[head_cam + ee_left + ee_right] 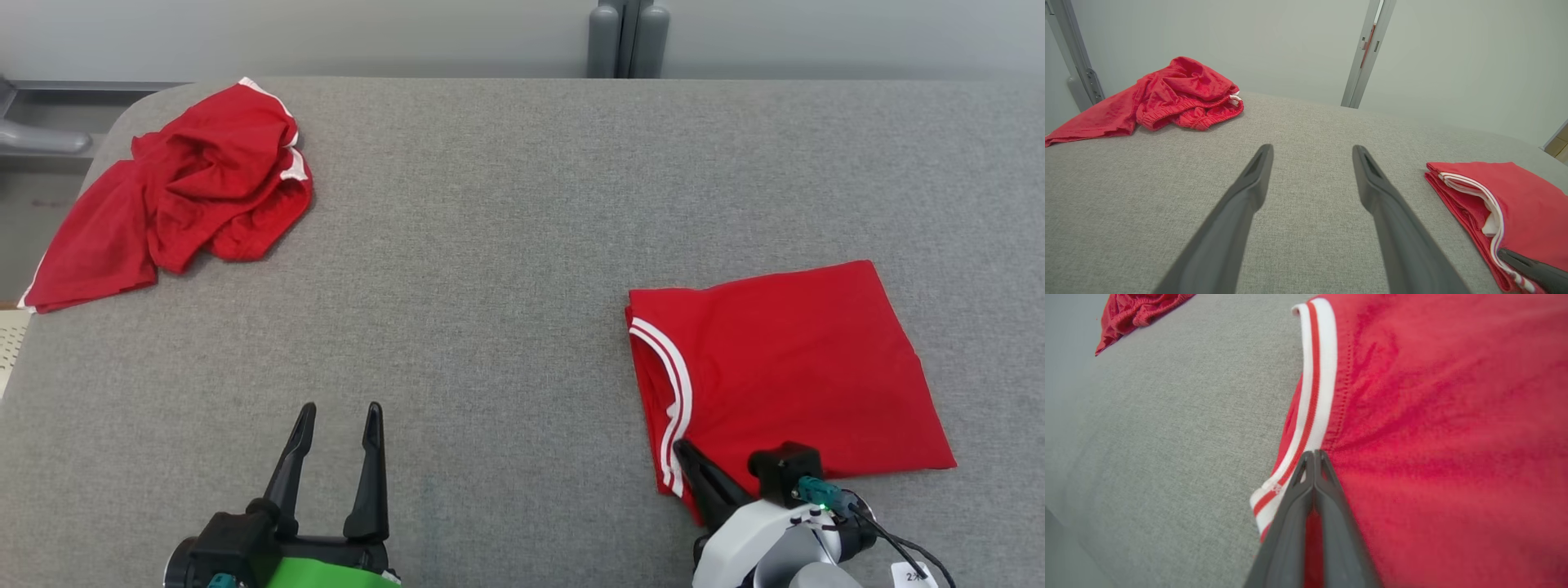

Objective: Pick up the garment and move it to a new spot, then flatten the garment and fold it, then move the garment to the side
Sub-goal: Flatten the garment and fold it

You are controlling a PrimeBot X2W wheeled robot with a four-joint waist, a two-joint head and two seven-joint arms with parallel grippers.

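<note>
A grey cloth-covered table is seen from above. Close to its near right corner a folded garment of red cloth is laid flat as a rough rectangle. Its left side is edged with a white trim carrying a red stripe. From the left wrist view the fold is shown as several stacked layers, with the trim curving along the open side.

The right gripper is set at the near left corner of the folded garment. In the right wrist view its two dark fingers are pressed together, tips meeting at the trim, and a strip of red cloth is seen between them lower down, so the folded garment is pinched at that edge.

The left gripper is held over the near edge of the table, left of centre. Its fingers are spread wide and nothing is held between them; bare grey surface is seen in the gap in the left wrist view.

At the far left corner a crumpled garment, also red with white edging, is heaped in loose folds, with one part lying over the left edge. It is well apart from both grippers. A grey post is seen behind the far edge.
</note>
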